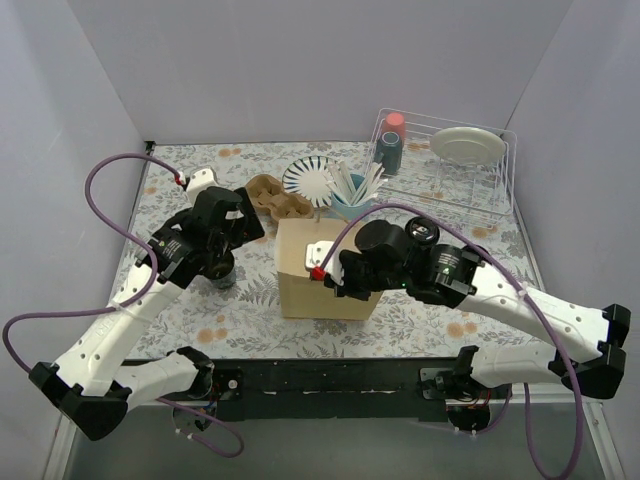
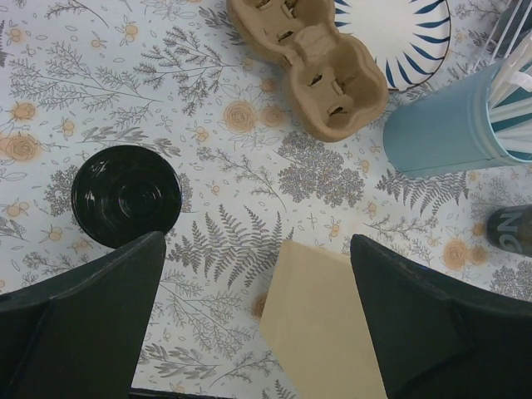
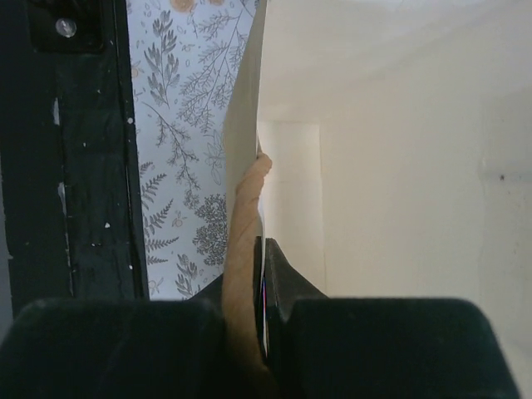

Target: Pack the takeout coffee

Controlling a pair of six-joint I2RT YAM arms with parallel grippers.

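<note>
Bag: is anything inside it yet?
The right wrist view shows only bare inner walls of the bag, its edge pinched by the right fingers. The bottom is hidden behind them. The cup stands outside.

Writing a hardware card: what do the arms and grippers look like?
Both arms have white shell links with black joints: left arm, right arm. The left gripper and right gripper are black, with broad matte fingers. A purple cable loops off each arm, ending at a red connector near the wrist.
</note>
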